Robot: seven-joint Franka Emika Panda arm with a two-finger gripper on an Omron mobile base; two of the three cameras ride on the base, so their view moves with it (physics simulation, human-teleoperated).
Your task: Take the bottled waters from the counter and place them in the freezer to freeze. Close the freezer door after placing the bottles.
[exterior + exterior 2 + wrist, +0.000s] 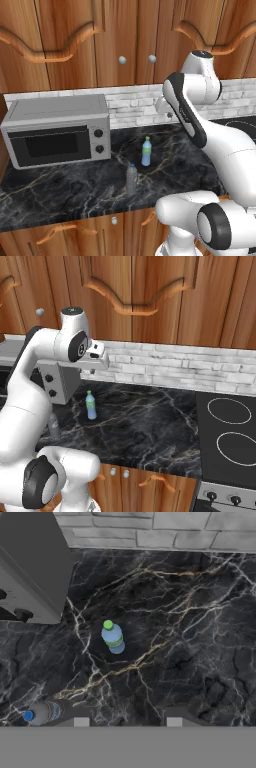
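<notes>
Two bottled waters stand upright on the black marble counter (65, 192). The clear bluish one with a green cap (146, 151) (90, 405) (113, 638) is nearer the wall. The greyish one with a blue cap (131, 179) (53, 426) (41, 713) stands closer to the front edge. My gripper (127, 721) hangs high above the counter and looks straight down. Its fingertips are apart, with nothing between them. The green-capped bottle lies ahead of it and the grey one off to its left. The freezer and its door are out of view.
A silver microwave (55, 131) (30, 572) sits on the counter's left part against the white brick wall (165, 368). A black cooktop (230, 436) adjoins the counter on the right. Wooden cabinets hang above (100, 40).
</notes>
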